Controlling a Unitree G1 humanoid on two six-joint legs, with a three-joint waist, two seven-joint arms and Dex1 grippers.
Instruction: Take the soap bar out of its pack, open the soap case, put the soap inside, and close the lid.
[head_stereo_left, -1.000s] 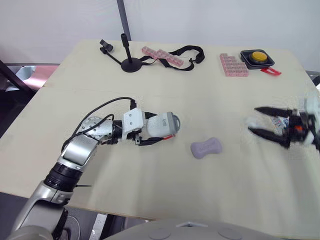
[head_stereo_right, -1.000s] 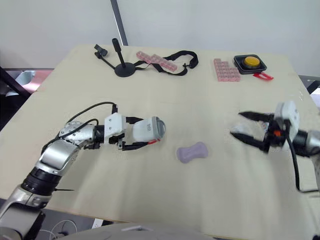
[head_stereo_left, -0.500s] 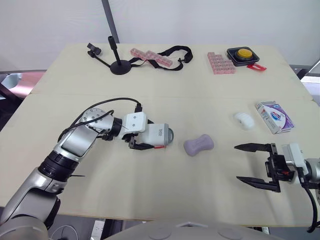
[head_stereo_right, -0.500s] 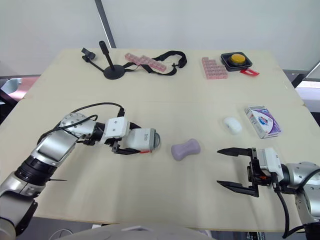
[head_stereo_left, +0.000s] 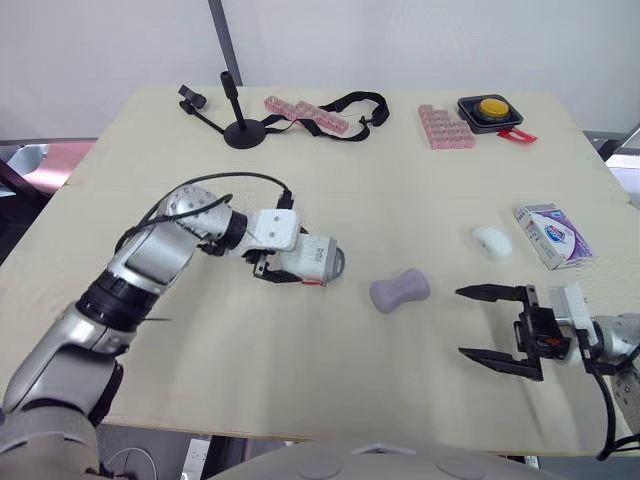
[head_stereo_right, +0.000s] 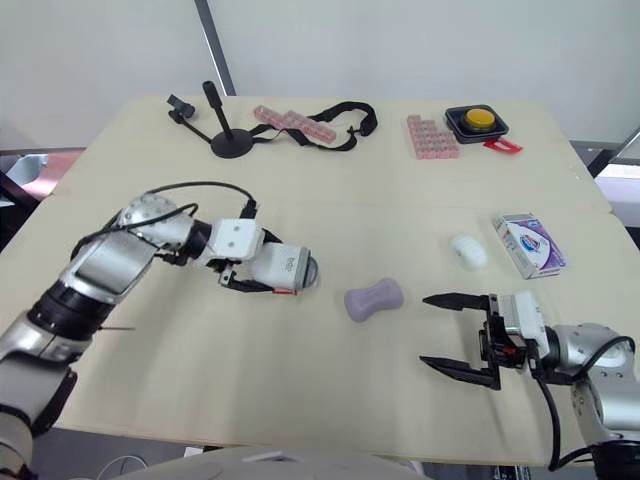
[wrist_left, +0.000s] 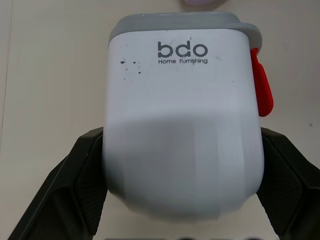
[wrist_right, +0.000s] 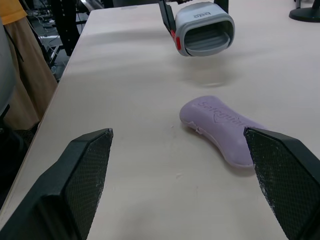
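Left jaws are clamped on the case (head_stereo_left: 312, 259), left of the soap (head_stereo_left: 400, 291) on the table (head_stereo_left: 300, 390); right jaws stand wide apart, right of the soap.

- Soap bar (head_stereo_left: 400, 291): lilac, waisted oblong w/ embossed lettering, unwrapped. Lies flat on tabletop (head_stereo_left: 300, 380), approx mid-table.
- Soap case (head_stereo_left: 312, 261): white body, grey end, red latch on side, "bdo" print. On its side, clamped betw. fingers of left end effector (head_stereo_left: 283, 268); grey end faces bar, near, not touching.
- Soap pack (head_stereo_left: 552, 235): white/purple box, flat nr right edge, well apart from bar.
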